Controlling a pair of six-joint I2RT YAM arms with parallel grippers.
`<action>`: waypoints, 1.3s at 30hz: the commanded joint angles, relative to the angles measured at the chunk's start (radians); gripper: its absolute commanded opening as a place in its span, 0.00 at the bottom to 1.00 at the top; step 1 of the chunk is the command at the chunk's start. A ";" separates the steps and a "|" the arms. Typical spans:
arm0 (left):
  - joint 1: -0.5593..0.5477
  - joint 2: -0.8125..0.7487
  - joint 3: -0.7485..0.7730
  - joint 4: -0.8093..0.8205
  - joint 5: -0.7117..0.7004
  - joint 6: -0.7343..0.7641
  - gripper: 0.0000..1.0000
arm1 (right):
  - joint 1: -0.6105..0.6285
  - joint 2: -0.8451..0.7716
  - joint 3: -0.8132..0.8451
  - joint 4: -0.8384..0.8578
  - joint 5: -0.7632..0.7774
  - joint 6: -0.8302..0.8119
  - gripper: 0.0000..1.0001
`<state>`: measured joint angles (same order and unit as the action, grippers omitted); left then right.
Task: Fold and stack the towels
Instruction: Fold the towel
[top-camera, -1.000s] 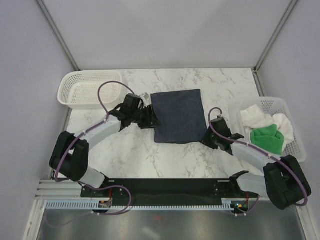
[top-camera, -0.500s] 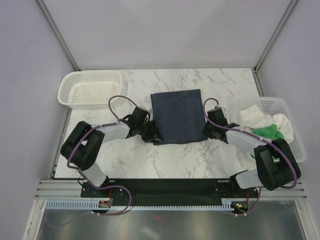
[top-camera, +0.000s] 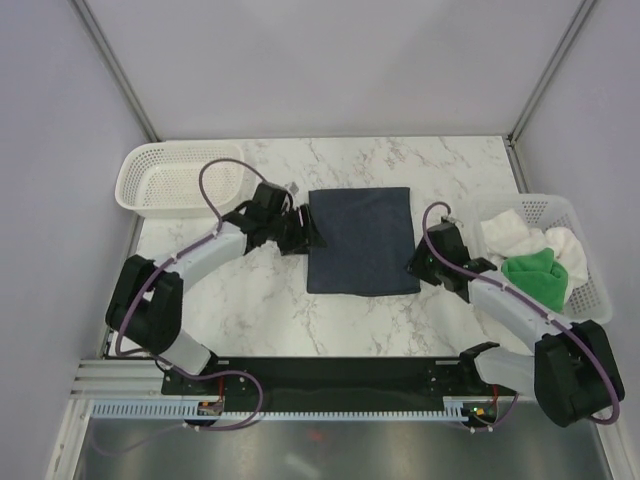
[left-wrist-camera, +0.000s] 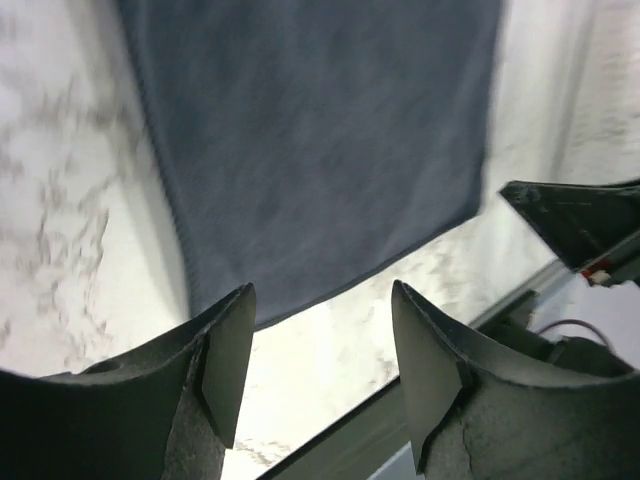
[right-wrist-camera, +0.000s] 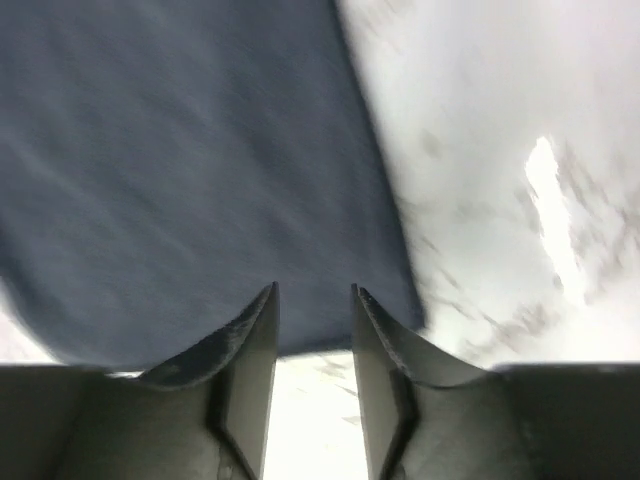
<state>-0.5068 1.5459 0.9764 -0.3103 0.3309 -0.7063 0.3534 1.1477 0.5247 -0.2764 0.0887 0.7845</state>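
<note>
From above, the unfolded dark navy cloth towel (top-camera: 360, 240) lies flat on the white marble table (top-camera: 250, 300) (bright green towel (top-camera: 535, 275) and fluffy white towel (top-camera: 510, 232) fill the white plastic mesh basket (top-camera: 592, 285)); left wrist view, the left gripper (left-wrist-camera: 322, 295) gapes empty beside it; right wrist view, the right gripper (right-wrist-camera: 313, 292) stands narrowly parted, empty.

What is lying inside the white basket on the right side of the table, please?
A fluffy white towel and a green towel; the basket floor beneath them is covered.

Three towels: navy (top-camera: 360, 240), green (top-camera: 535, 275), white (top-camera: 508, 232). Two baskets: left basket (top-camera: 175, 180), right basket (top-camera: 530, 200). Two grippers: left gripper (left-wrist-camera: 320, 295), right gripper (right-wrist-camera: 313, 292).
</note>
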 joint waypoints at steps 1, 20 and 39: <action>0.086 0.048 0.261 -0.032 0.056 0.157 0.64 | -0.028 0.061 0.230 -0.007 -0.042 -0.105 0.55; 0.206 0.667 0.835 -0.090 0.223 0.560 0.66 | -0.303 1.019 1.221 -0.168 -0.489 -0.720 0.58; 0.240 0.867 1.068 -0.197 0.302 0.642 0.66 | -0.344 1.216 1.368 -0.202 -0.619 -0.775 0.54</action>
<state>-0.2741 2.3985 1.9976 -0.4992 0.5518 -0.1234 0.0071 2.3390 1.8530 -0.4732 -0.4660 0.0376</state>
